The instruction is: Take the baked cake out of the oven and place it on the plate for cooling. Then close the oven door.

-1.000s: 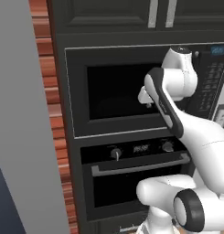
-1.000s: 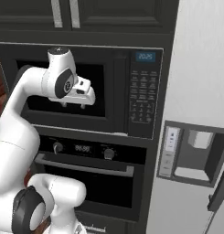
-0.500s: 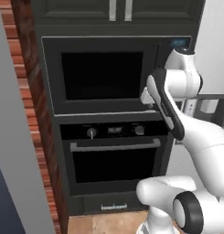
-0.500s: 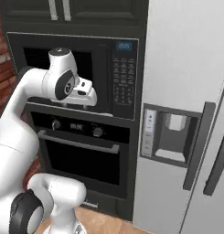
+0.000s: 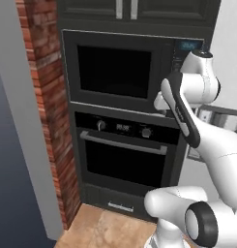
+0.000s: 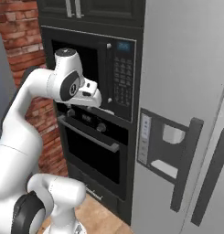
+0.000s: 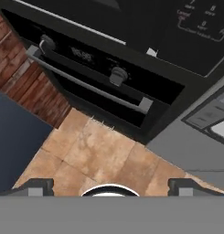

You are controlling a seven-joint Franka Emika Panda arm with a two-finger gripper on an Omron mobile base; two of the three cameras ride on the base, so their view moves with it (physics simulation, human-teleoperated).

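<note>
Still moving and turning in front of the oven, door shut, nothing grabbed yet.

Going left to right from my seat: brick wall, then the black stack with the microwave on top and the oven right under it. The oven door stands upright and closed, its grey bar handle running level, left to right. My pincer hangs up by the microwave, tips spread wide, holding nothing. Fridge sits far right.
</note>
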